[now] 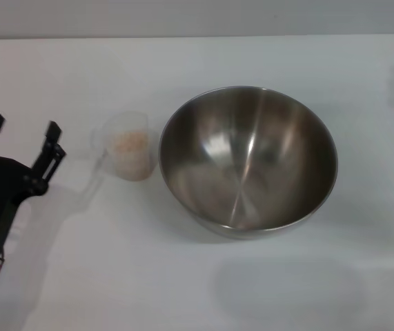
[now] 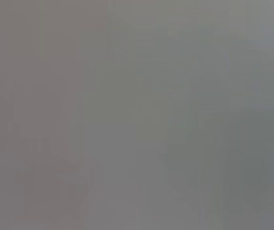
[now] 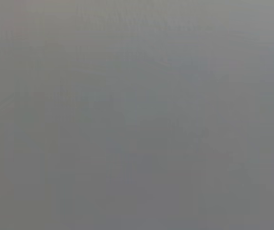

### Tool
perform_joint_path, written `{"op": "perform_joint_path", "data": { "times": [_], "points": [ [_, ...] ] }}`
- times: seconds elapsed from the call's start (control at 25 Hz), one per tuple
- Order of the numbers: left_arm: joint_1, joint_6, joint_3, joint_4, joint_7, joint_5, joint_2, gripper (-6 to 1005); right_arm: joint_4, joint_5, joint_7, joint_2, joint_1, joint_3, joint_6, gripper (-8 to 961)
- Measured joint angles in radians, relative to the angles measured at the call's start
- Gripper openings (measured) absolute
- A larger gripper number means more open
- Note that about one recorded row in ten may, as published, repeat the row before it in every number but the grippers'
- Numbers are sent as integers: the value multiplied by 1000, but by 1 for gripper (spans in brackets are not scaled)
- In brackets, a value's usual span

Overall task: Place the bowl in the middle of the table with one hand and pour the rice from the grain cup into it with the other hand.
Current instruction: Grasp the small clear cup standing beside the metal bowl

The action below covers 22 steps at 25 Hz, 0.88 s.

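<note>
The large steel bowl (image 1: 248, 160) sits empty on the white table (image 1: 183, 276), right of centre in the head view. The clear grain cup (image 1: 129, 153) stands upright just left of the bowl, close to its rim, with pale rice (image 1: 127, 141) inside and its handle pointing toward the near left. My left gripper (image 1: 23, 131) is open and empty at the table's left, well left of the cup. My right gripper is out of view. Both wrist views show only plain grey.
The table's far edge (image 1: 197, 37) meets a grey wall at the back. A faint shadow (image 1: 290, 289) lies on the table in front of the bowl.
</note>
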<state>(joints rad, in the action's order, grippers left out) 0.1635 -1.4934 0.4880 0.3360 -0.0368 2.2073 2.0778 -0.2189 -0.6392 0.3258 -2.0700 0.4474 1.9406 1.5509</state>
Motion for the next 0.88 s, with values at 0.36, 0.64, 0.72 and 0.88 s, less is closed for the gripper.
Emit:
{"op": "perform_joint_path", "data": {
  "times": [0.36,0.64,0.72,0.88],
  "points": [
    [21,174,-61,23,1,0,1,860,27,-6,2,1,-6,-7,11,391],
    [46,253,-52,28,1,-6,1,861,30,-6,4,1,-1,-6,9,391],
    [58,287,-44,29,1,-8,1,861,31,-7,4,2,1,-6,6,391],
    [94,358,-24,22,1,-9,1,861,32,-8,5,3,2,-6,6,391]
  ]
}}
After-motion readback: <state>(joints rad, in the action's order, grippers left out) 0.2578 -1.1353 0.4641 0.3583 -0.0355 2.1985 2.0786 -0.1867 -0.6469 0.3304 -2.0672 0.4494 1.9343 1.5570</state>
